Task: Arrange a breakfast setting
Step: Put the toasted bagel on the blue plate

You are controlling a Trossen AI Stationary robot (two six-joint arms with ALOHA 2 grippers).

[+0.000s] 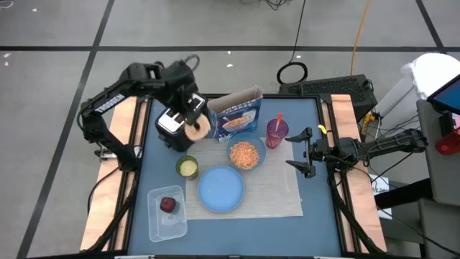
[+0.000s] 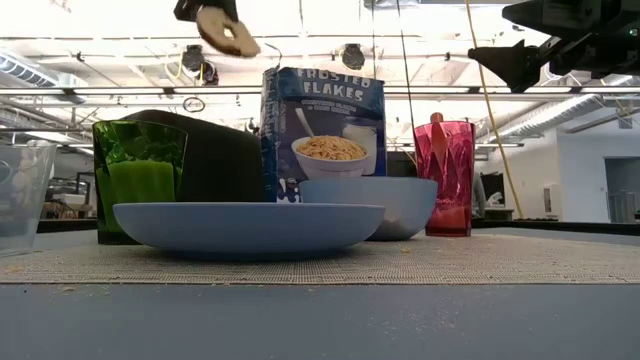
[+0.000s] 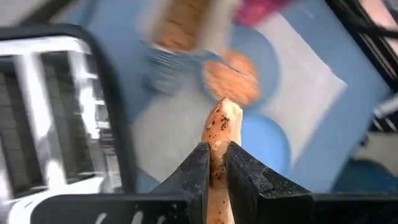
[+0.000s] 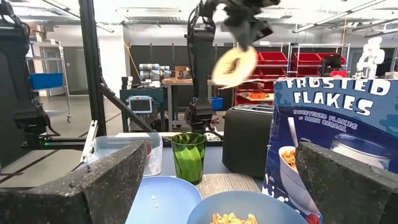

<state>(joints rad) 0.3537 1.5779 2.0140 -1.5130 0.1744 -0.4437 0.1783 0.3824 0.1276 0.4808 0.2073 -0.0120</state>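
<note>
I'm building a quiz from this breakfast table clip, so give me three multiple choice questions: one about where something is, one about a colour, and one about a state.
1. Where does the bowl of cereal sit?
A. On the placemat, in front of the cereal box
B. Inside the toaster
C. In the clear container

2. What colour is the plate?
A. Red
B. Light blue
C. Green

3. What is the left gripper doing?
A. Hanging open and empty
B. Resting on the plate
C. Holding a bagel above the table

Answers: 1 A, the high view shows it there. 2 B, it reads light blue in every view. 3 C, the left wrist view shows the fingers clamped on it.
</note>
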